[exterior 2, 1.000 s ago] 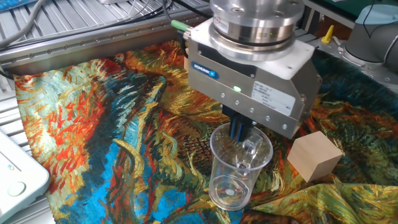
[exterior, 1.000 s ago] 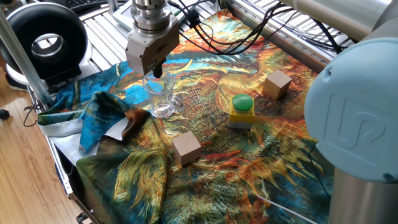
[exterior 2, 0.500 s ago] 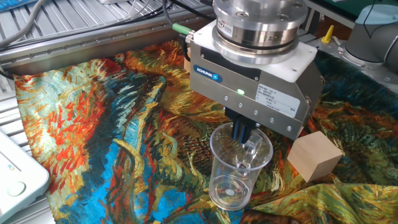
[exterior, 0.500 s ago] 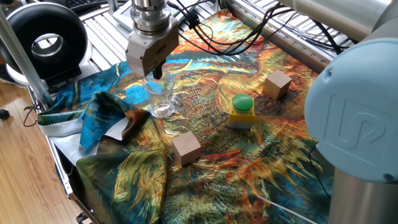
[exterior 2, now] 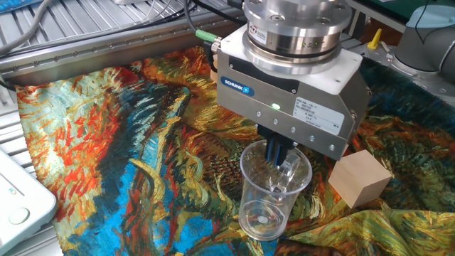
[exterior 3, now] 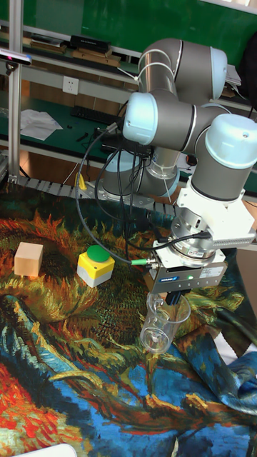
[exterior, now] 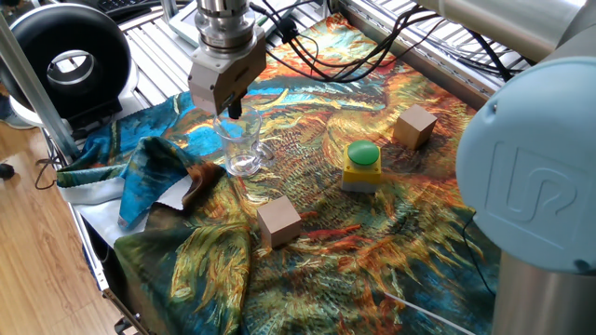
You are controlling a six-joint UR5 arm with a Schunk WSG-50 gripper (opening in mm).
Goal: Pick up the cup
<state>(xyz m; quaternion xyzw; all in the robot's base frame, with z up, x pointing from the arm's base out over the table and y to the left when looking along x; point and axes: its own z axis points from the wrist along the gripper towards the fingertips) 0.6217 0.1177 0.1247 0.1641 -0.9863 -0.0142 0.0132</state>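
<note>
The cup (exterior: pixel 240 147) is a clear glass mug standing on the painted cloth, left of centre. In the tall fixed view the cup (exterior 3: pixel 160 323) leans at a tilt. My gripper (exterior: pixel 235 110) hangs straight above it. Its dark fingers sit close together at the cup's mouth, shut but not gripping the rim. In the other fixed view my gripper (exterior 2: pixel 276 158) reaches into the cup's (exterior 2: pixel 270 192) mouth, and the thick base shows through the glass. I cannot tell whether the base rests on the cloth.
One wooden cube (exterior: pixel 278 221) lies in front of the cup, another (exterior: pixel 414 126) at the back right. A green button on a yellow box (exterior: pixel 361 165) sits between them. Bunched cloth (exterior: pixel 168 177) rises left of the cup. A black ring device (exterior: pixel 70 60) stands at the far left.
The gripper body has shifted very slightly sideways over the cup. The cup and the other objects stay where they were.
</note>
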